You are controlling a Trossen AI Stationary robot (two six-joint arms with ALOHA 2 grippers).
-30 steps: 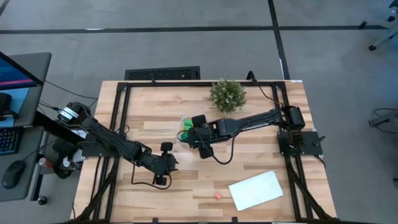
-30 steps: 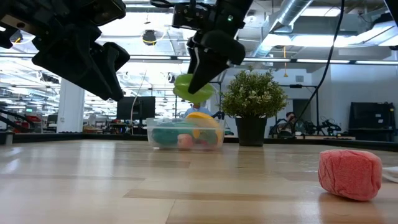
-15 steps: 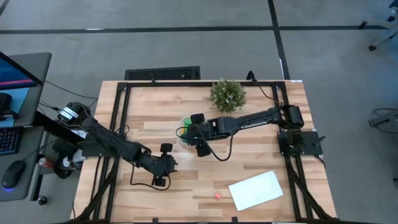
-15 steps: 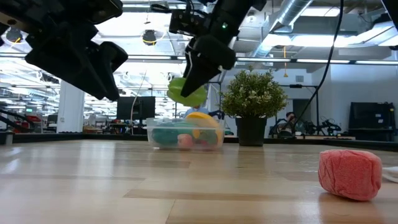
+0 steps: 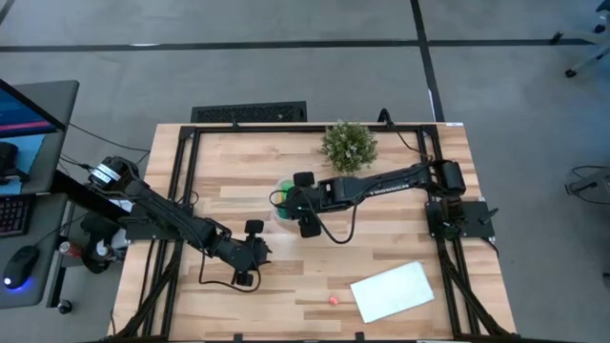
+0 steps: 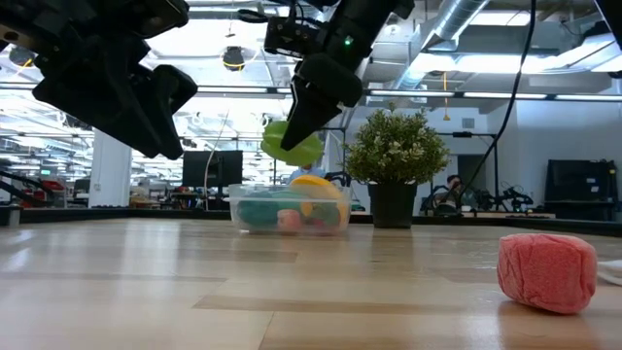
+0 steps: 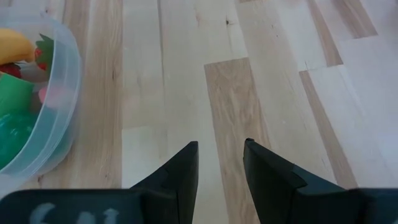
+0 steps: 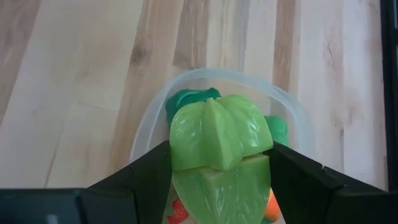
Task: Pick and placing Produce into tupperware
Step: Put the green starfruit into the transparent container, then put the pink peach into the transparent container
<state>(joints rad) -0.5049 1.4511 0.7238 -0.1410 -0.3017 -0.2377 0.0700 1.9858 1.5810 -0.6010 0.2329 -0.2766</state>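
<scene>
Carried a little toward the worktop's left side over the past second, the right tool (image 6: pixel 303 124) now hangs directly above the clear tupperware (image 6: pixel 290 210), its two dark fingers (image 8: pixel 146 167) clamped on either side of a light green leafy vegetable (image 8: pixel 219 140), which is held in the air over the container's open top. Inside the tupperware lie a yellow piece (image 6: pixel 313 183), a teal-green piece (image 6: pixel 260 212) and small pink and red bits, with an orange bit showing at the edge in the right wrist view. The left tool (image 7: pixel 219 163) has barely shifted; it hovers above bare wood near the front left of the worktop (image 5: pixel 286 291), beside the container, its fingers parted by a narrow gap and gripping nothing. A bushy potted plant (image 5: pixel 348 145) stands behind the tupperware, while a pink berry (image 6: pixel 547 271) lies on the worktop well apart from it, near a flat white sheet (image 5: pixel 393 291).
</scene>
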